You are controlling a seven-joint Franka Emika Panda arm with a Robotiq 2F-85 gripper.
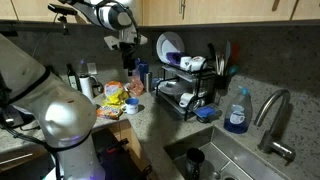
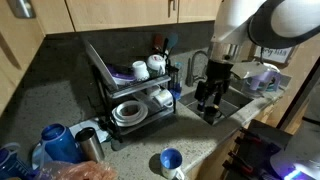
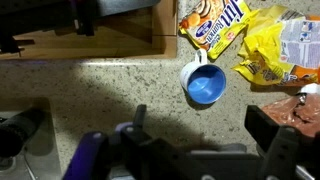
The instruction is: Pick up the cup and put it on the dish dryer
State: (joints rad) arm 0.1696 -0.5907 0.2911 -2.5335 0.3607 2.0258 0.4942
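Cup (image 3: 205, 82): glossy blue, round, handled; upright on speckled granite counter (image 3: 100, 85), beside crinkled snack packets (image 3: 265, 50).
Dish dryer (image 2: 135, 85): black wire, two tiers; exterior views only.
Gripper (image 3: 205, 150): jaws spread, empty.

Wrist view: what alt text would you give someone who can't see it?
A blue cup stands on a speckled counter, seen from above, ahead of the open gripper. Snack packets lie beside the cup.
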